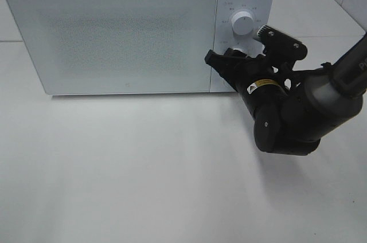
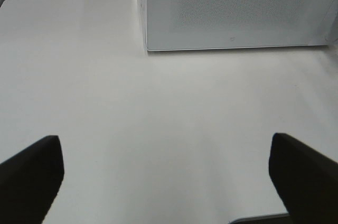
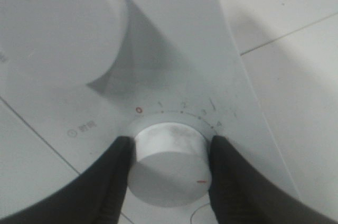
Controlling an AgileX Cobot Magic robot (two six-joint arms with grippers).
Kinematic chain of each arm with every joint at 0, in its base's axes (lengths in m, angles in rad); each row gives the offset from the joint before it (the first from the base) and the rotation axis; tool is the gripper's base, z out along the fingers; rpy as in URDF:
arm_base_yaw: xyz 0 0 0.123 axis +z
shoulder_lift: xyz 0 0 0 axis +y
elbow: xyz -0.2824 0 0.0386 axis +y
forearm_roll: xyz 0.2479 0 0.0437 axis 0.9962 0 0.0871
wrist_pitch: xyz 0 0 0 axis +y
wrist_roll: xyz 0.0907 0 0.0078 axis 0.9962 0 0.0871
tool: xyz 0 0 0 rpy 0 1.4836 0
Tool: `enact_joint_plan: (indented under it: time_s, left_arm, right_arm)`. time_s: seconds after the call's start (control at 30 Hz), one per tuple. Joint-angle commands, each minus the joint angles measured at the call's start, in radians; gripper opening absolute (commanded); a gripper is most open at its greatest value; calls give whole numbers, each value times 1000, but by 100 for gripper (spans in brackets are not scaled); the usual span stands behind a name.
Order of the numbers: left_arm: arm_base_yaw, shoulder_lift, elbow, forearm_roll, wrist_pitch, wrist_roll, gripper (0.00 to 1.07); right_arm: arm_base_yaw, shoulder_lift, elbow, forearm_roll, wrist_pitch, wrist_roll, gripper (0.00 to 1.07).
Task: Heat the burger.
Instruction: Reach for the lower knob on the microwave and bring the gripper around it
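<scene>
Burger: not visible from any camera; the frosted door of the white box-shaped microwave oven point(image 1: 114, 31) is shut and hides the inside.

Microwave oven: stands at the back of the white table point(image 1: 143, 168), control panel on its right side, large white upper dial point(image 1: 242, 23) above.

Right tool point(image 3: 170, 152): at the panel, black fingers point(image 3: 113, 182) pressed against both sides of the small white round lower dial point(image 3: 169, 163), gripping it. The dial's red tick points away from the 0 mark.

Left tool point(image 2: 166, 166): spread wide, holding nothing, above bare table in front of the oven.
</scene>
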Motion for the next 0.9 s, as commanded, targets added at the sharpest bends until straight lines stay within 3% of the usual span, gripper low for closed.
enact_joint_plan:
  time_s: [0.03, 0.1, 0.43, 0.67, 0.9]
  left_arm:
    - [2, -19, 1, -5, -14, -9, 98]
    - [2, -19, 1, -5, -14, -9, 98]
    - [2, -19, 1, -5, -14, -9, 98]
    - [2, -19, 1, -5, -14, -9, 98]
    - [2, -19, 1, -5, -14, -9, 98]
  right_arm:
    - [-6, -7, -29, -123, -66, 172, 7]
    - [-6, -7, -29, -165, -101, 353, 4]
    - [-6, -7, -29, -242, -249, 825, 2]
    - [-6, -7, -29, -224, -249, 1052, 3]
    - [-7, -7, -29, -212, -249, 1091, 4]
